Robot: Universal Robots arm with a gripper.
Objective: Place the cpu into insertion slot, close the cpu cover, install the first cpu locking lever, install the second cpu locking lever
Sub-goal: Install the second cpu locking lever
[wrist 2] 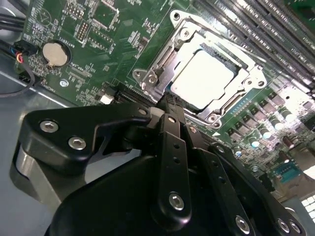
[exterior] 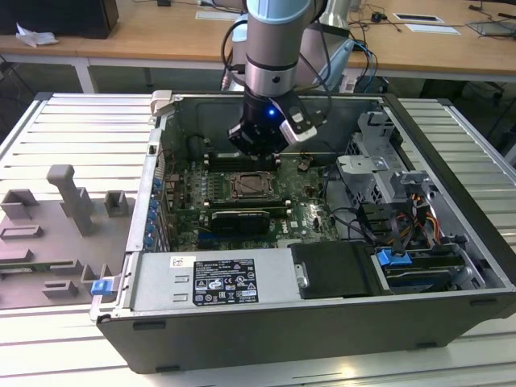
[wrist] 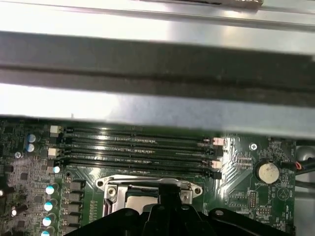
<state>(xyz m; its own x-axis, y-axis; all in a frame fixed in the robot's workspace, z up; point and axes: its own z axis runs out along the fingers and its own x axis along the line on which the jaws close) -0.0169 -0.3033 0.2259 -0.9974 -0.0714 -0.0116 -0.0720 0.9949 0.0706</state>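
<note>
The cpu point(wrist 2: 204, 78), a pale square chip, lies flat in the insertion slot point(exterior: 246, 187) on the green motherboard point(wrist 2: 113, 34). The silvery cpu cover point(wrist 2: 216, 42) lies down around it, and the chip's top shows through its window. My gripper point(wrist 2: 169, 102) is shut, with nothing visible between the fingers. Its tip is at the socket's edge, by a corner of the metal frame. In the exterior view the gripper point(exterior: 256, 149) hangs inside the open computer case just behind the socket. The first wrist view has the socket's metal rim point(wrist: 147, 184) right above the gripper point(wrist: 170, 197).
Long black memory slots point(wrist: 138, 145) run beside the socket, with the case wall point(wrist: 157, 105) behind them. A coin battery point(wrist 2: 54, 53) sits on the board. A drive cage point(exterior: 379, 161) and cables fill the exterior view's right, a power supply point(exterior: 214, 282) the front. Grey fixtures point(exterior: 64, 218) lie outside the case.
</note>
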